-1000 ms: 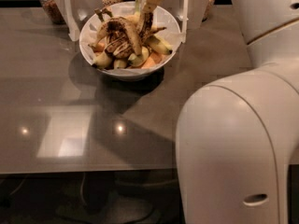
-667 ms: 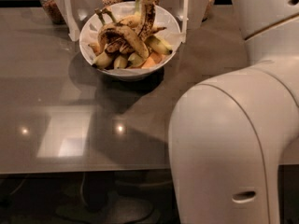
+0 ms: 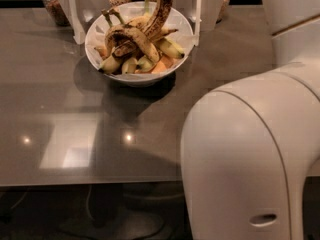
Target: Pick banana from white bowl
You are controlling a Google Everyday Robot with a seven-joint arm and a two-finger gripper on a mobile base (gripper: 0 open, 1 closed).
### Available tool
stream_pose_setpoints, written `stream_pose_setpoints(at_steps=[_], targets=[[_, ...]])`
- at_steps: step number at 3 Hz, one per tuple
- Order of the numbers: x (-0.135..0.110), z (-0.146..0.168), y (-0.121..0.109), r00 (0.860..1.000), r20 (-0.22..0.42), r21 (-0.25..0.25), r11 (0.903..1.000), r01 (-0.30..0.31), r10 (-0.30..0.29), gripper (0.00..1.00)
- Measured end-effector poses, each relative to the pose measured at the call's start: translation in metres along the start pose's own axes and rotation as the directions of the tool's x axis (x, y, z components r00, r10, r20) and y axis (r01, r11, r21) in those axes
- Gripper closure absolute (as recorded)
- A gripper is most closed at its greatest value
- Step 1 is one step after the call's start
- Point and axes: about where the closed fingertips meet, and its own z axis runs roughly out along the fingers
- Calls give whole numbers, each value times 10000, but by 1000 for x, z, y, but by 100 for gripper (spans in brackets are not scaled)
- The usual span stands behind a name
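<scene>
The white bowl (image 3: 136, 78) stands at the back middle of the grey table (image 3: 55, 99), heaped with fruit. The brown-spotted banana (image 3: 160, 11) rises steeply out of the pile, its upper end leaving the picture at the top edge. A second spotted banana (image 3: 131, 36) lies across the pile. Short greenish bananas (image 3: 170, 48) lie beneath it. The gripper is out of view above the top edge, where the raised banana's end goes. Only the arm's white shell (image 3: 250, 159) shows, at the lower right.
Glass jars (image 3: 52, 5) stand behind the bowl at the back edge. Two white upright posts (image 3: 75, 19) flank the bowl, the other on the right (image 3: 198, 14). The arm's shell hides the table's right front part.
The spotted banana has been raised: it now stands steeply above the pile and reaches the top edge. The bowl has stayed in place.
</scene>
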Motion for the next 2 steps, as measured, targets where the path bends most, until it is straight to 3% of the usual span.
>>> stream_pose_setpoints(at_steps=[2], targets=[[1,-38,-7,9998,-213,711,9975,-22,38,100]])
